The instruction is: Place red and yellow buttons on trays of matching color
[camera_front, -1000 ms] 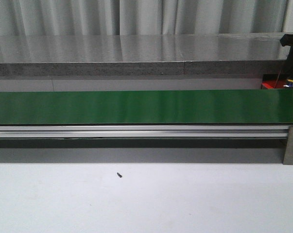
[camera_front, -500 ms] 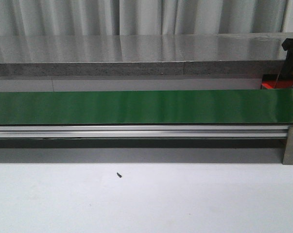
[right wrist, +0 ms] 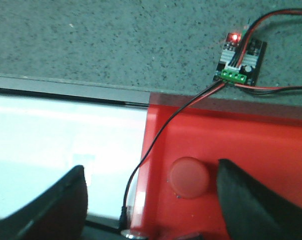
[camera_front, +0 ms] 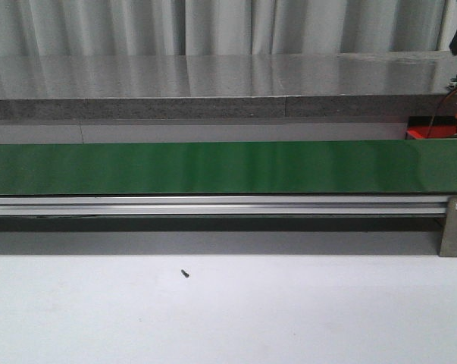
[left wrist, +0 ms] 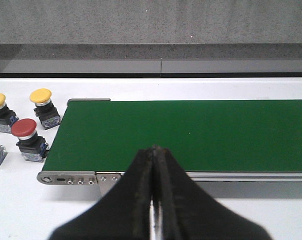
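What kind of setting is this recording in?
Probably a lab mock-up of a sorting line: a green conveyor belt on an aluminium frame, loose push buttons beside it, and a bare motor-control board wired nearby.

The belt [left wrist: 191, 135] is plain deep green. Beside it stand buttons — two yellow-capped [left wrist: 40, 96], one red-capped [left wrist: 24, 128], on dark bodies. Between the right gripper's black fingers [right wrist: 261, 207] lies a red button [right wrist: 190, 177] on the bright red tray [right wrist: 261, 145] — speckled grey stone beyond.

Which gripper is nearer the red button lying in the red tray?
Right. The right gripper is open directly above the red button in the red tray. The left gripper is shut at the green belt, with neither tray nor that button in its view.
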